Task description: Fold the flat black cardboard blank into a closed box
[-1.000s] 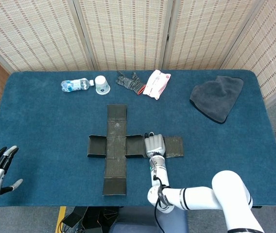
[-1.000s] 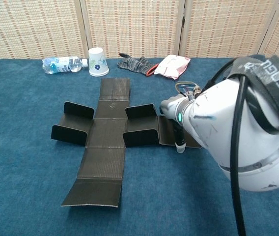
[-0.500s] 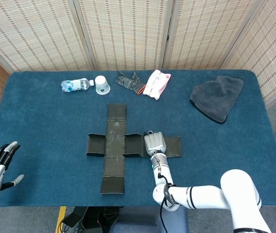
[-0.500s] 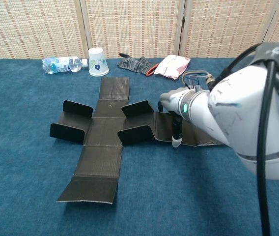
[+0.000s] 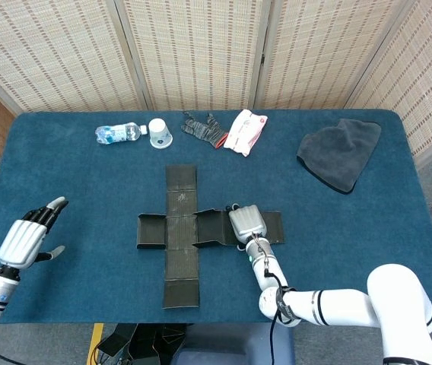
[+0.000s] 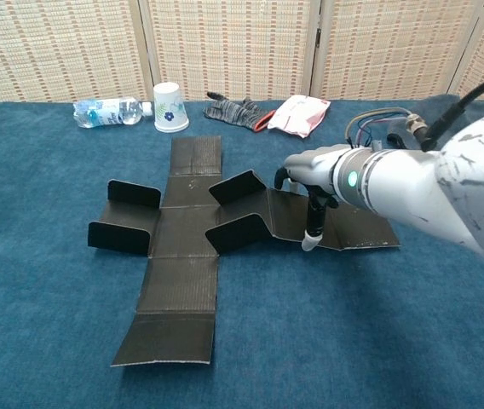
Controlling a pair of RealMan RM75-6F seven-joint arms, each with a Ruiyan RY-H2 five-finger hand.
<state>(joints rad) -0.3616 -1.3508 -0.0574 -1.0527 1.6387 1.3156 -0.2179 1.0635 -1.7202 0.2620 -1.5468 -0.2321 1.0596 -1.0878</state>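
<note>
Along the far edge of the blue-carpeted table [image 5: 64, 182] lie a clear plastic bottle [image 5: 117, 134], a white paper cup [image 5: 160, 132], a dark knit glove [image 5: 204, 128], a pink-white packet [image 5: 246, 131] and a grey cloth [image 5: 340, 153]. The partly folded black cross-shaped cardboard blank [image 5: 182, 236] lies mid-table. My right hand [image 5: 247, 223] presses its right arm, fingers [image 6: 313, 226] down, grasping nothing. My left hand [image 5: 27, 239] hovers spread and empty above the near-left edge.

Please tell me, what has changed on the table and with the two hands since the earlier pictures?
The left hand moved inward from the table's near-left corner, fingers apart. The right hand kept pressing the cardboard blank, whose right arm swung slightly. The bottle, cup, glove and grey cloth stayed put.
</note>
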